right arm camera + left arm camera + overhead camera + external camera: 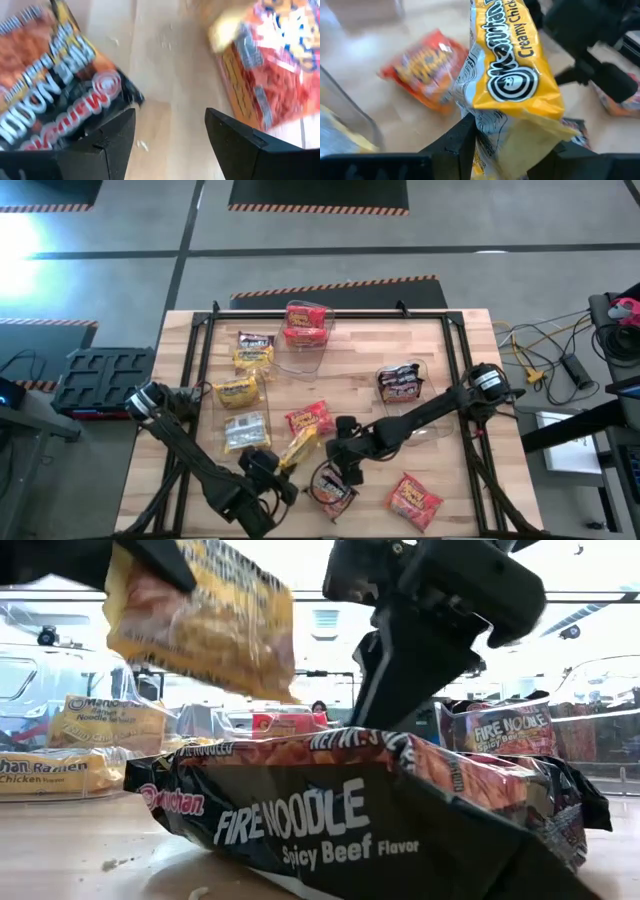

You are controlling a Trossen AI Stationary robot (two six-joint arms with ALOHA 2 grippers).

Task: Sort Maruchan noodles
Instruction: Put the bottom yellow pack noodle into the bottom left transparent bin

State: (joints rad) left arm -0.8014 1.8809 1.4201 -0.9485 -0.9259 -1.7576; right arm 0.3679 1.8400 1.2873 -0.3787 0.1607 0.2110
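My left gripper (pixel 272 465) (pixel 507 150) is shut on a yellow Creamy Chicken packet (pixel 298 446) (pixel 512 65), which shows high up in the low view (pixel 200 620). My right gripper (pixel 347 465) (pixel 170 135) is open just above the table. It stands beside a dark Fire Noodle packet (pixel 332 490) (pixel 55 90) (pixel 330 810) that lies flat on the wood. A red packet (pixel 280 65) lies on its other side. More red packets (pixel 310 420) (pixel 415 500) and yellow ones (pixel 238 392) lie on the table. My left gripper pinches the yellow packet between its two fingers at one end (pixel 487 132), where the crinkled wrapper bunches. The rest of the packet sticks out past the fingers. It is lifted clear of the table and tilted (pixel 200 620). My right gripper: whether one finger (pixel 112 137) touches the dark packet's corner I cannot tell.
A clear bin (pixel 305 340) at the far side holds red packets. Another clear bin (pixel 425 375) on the right holds dark packets. Yellow packets (pixel 252 355) and a pale packet (pixel 245 430) lie on the left. The two grippers are close together near the table's near edge.
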